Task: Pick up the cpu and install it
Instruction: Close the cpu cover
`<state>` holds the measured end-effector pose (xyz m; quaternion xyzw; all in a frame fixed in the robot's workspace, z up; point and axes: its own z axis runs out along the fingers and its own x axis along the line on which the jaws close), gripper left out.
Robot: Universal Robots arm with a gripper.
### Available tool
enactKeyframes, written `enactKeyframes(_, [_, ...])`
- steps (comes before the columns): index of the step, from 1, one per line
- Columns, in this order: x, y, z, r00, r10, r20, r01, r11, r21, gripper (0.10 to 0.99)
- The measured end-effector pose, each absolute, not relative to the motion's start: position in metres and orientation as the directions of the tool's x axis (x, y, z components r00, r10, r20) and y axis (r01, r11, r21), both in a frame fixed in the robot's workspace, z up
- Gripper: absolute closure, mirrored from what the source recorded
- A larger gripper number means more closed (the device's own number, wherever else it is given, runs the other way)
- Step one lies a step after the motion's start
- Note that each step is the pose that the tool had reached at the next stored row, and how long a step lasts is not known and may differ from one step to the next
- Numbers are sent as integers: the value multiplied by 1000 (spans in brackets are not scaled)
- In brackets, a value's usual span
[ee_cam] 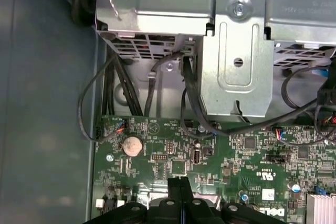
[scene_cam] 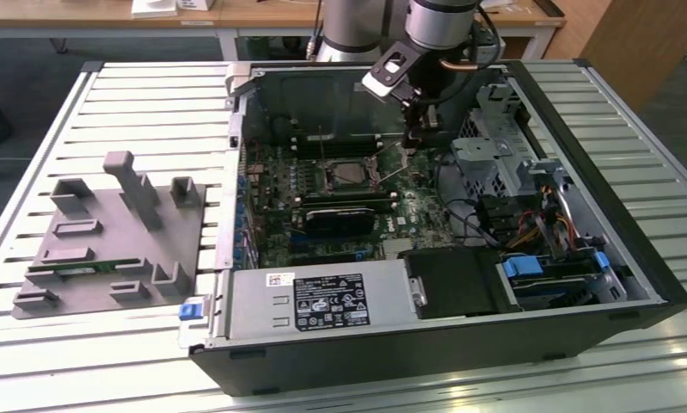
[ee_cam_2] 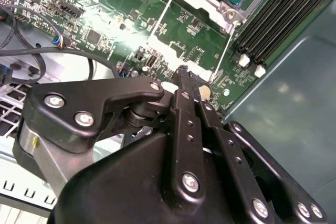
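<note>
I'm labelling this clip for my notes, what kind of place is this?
Likely a robotics lab or test workshop: an open black desktop computer case lies on a slatted white metal table, beside a grey parts fixture, with wooden desks behind.
</note>
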<state>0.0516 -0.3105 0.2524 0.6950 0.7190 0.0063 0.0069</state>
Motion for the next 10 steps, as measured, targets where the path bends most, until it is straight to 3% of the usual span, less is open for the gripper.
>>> enactKeyframes(10, [60,-309,250,-28,1000,-3,999,28,19,980])
